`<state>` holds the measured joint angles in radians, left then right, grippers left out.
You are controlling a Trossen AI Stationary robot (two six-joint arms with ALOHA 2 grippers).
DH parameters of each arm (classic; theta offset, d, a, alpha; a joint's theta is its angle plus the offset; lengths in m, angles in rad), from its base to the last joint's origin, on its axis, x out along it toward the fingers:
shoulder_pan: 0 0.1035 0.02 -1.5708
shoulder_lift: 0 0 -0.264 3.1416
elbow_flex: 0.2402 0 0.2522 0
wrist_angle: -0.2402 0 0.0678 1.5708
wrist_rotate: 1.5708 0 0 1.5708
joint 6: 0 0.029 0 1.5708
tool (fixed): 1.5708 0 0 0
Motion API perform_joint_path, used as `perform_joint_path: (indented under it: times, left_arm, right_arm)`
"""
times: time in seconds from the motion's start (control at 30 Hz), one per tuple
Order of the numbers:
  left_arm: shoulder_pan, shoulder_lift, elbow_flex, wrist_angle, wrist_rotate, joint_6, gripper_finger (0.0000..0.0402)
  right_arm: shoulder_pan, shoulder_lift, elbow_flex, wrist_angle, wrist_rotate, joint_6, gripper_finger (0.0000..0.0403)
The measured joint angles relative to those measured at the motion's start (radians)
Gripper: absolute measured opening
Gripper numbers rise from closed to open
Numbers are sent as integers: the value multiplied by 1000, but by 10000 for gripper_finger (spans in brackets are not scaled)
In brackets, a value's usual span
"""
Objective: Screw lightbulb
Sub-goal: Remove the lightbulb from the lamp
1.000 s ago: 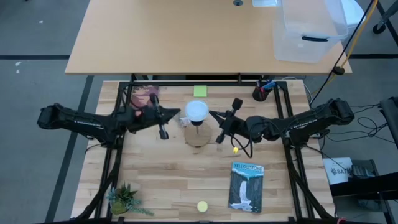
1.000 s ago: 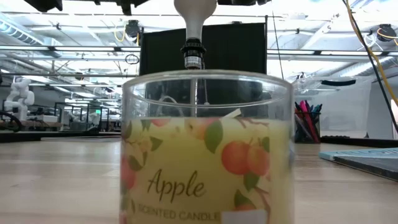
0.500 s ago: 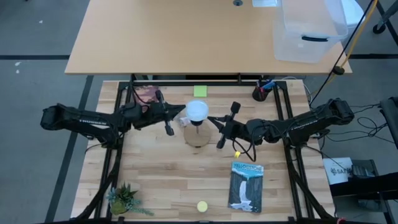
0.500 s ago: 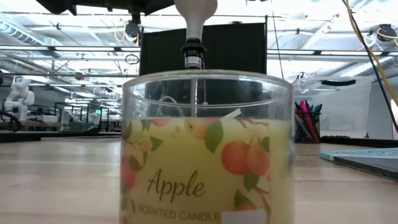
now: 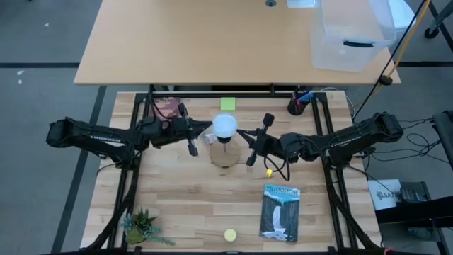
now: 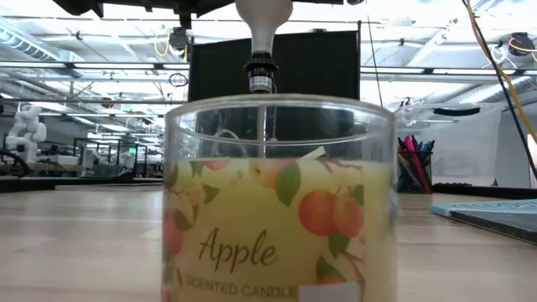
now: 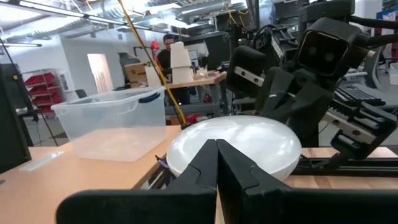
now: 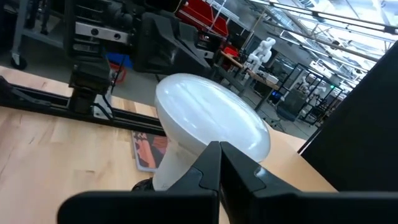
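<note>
The lightbulb (image 5: 225, 125) stands upright at the table's middle, white dome up. Its grey neck runs down into the black socket (image 6: 261, 74) of a round wooden base (image 5: 225, 159). My left gripper (image 5: 211, 129) is shut and lies level, pointing at the dome's left side. In the left wrist view its tips (image 7: 216, 144) stand right in front of the dome (image 7: 255, 146). My right gripper (image 5: 241, 132) is shut too and points level at the bulb's right side. Its tips (image 8: 214, 147) stand before the dome's underside (image 8: 205, 124). My left gripper has its shut fingertips level at the left side of the dome (image 7: 186, 152), coming from the table's left; I cannot tell whether they touch it. My right gripper has its shut fingertips at the dome's right lower edge (image 8: 186, 146), coming from the table's right; I cannot tell whether they touch it.
An apple candle jar (image 6: 277, 210) stands near the front edge, just before the low camera. A book (image 5: 281, 211) and a plant (image 5: 141, 228) lie nearby. A pen cup (image 5: 297, 106) and a green note (image 5: 227, 104) sit at the back.
My left gripper has gone toward the table's right, closing up on the bulb's left side, still shut. The bulb and the base have stayed where they were.
</note>
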<state>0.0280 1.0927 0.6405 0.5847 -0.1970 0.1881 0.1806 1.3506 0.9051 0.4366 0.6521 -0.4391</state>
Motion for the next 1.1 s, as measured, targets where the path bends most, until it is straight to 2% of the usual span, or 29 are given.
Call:
perform_joint_path:
  times: [0.6,0.73,0.83,0.97,1.1]
  left_arm:
    - [-88,1,0,-34,14,-21,0]
    - [-114,3,-2,-38,12,14,0]
    - [-141,-16,-2,-18,-57,67,0]
    - [-152,-43,-2,-12,-240,110,0]
    - [-107,-45,-2,-18,-272,68,0]
  right_arm:
    - [-57,0,0,2,5,-15,0]
    - [-64,0,0,1,4,-22,0]
    - [-63,0,0,-1,12,-35,0]
    - [-35,0,0,-2,24,-37,0]
    - [-2,0,0,-1,32,-41,0]
